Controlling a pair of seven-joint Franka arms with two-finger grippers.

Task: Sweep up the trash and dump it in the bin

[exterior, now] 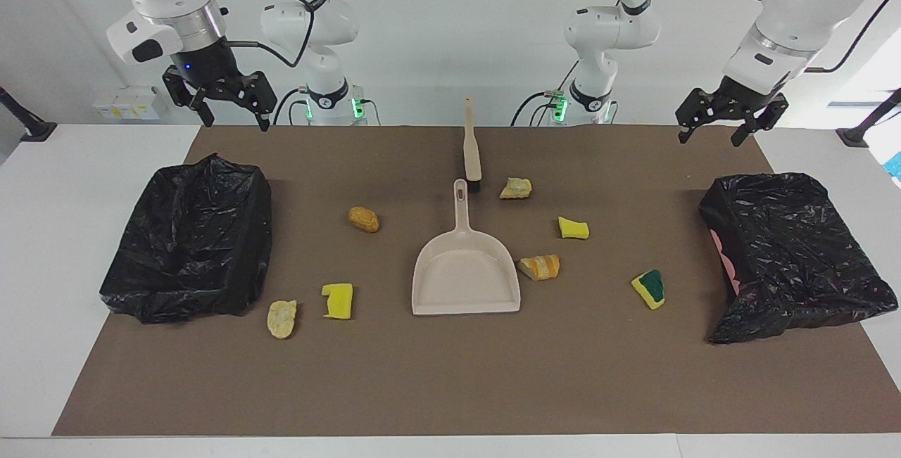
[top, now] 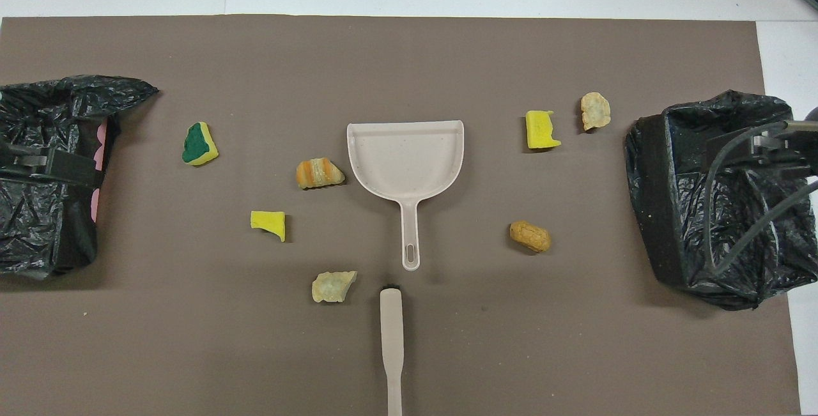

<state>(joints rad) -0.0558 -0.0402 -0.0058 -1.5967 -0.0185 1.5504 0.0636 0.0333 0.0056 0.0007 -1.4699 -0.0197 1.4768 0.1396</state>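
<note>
Seven trash scraps lie on the brown mat around the beige dustpan (exterior: 464, 271) (top: 404, 157). Toward the right arm's end are a brown chunk (exterior: 363, 219), a yellow sponge piece (exterior: 338, 300) and a pale chunk (exterior: 281, 319). Toward the left arm's end are a pale chunk (exterior: 516, 188), a yellow sponge piece (exterior: 574, 228), a bread-like chunk (exterior: 540, 266) and a green-sided sponge piece (exterior: 649, 288). The beige brush (exterior: 471, 148) (top: 391, 346) lies nearer to the robots than the dustpan, in line with its handle. My right gripper (exterior: 236, 122) and left gripper (exterior: 709, 139) hang open and empty, raised.
A bin lined with a black bag (exterior: 190, 247) (top: 716, 192) stands at the right arm's end of the mat. A second black-bagged bin (exterior: 795, 254) (top: 45, 173) stands at the left arm's end. White table surrounds the mat (exterior: 450, 373).
</note>
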